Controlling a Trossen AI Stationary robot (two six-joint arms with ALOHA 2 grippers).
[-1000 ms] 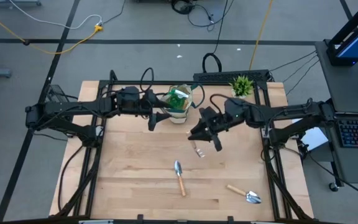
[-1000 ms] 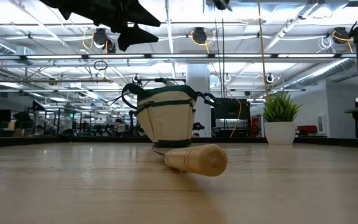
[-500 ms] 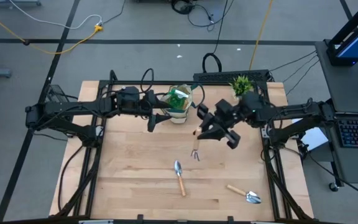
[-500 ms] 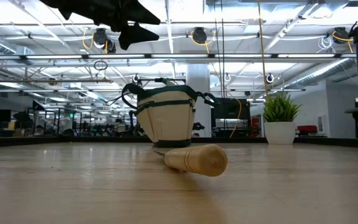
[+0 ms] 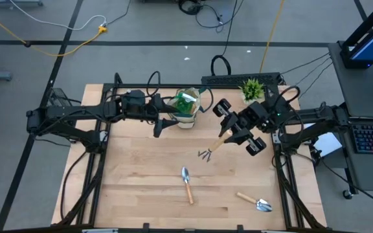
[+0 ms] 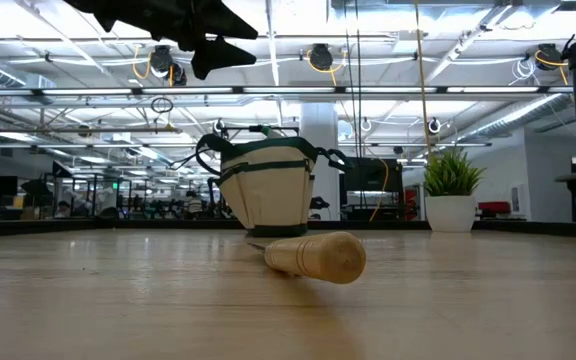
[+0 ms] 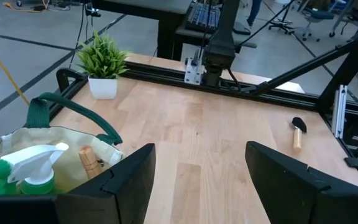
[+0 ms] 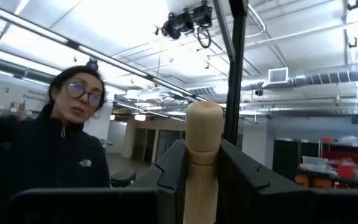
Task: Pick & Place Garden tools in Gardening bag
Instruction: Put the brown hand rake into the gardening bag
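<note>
The gardening bag (image 5: 186,107) stands at the far middle of the table, holding a green spray bottle (image 7: 23,169) and a wooden handle (image 7: 89,160). My left gripper (image 5: 164,123) hovers open just left of the bag, with nothing between its fingers. My right gripper (image 5: 227,134) is raised right of the bag, shut on a fork rake (image 5: 209,150). Two trowels (image 5: 186,181) (image 5: 256,202) lie flat on the near part of the table. My right gripper pinches the fork rake's wooden handle (image 8: 202,171) between its two fingers. The handle's rounded free end (image 8: 204,118) sticks out past the fingers. The rake slants away from the gripper, its tines (image 5: 204,154) toward the table's near-left. It is lifted clear of the table.
A small potted plant (image 5: 252,88) stands at the far right corner. A person (image 8: 55,143) shows beyond the table in the right wrist view. The nearer trowel's handle (image 6: 313,255) lies in front of the bag (image 6: 266,195) in the low view. Bare wood lies left of the trowels.
My right gripper has risen and drawn toward the table's right edge, tipping from pointing roughly level to pointing upward while rolling. The fork rake has swung with it, from hanging below the fingers to slanting out toward the near-left.
</note>
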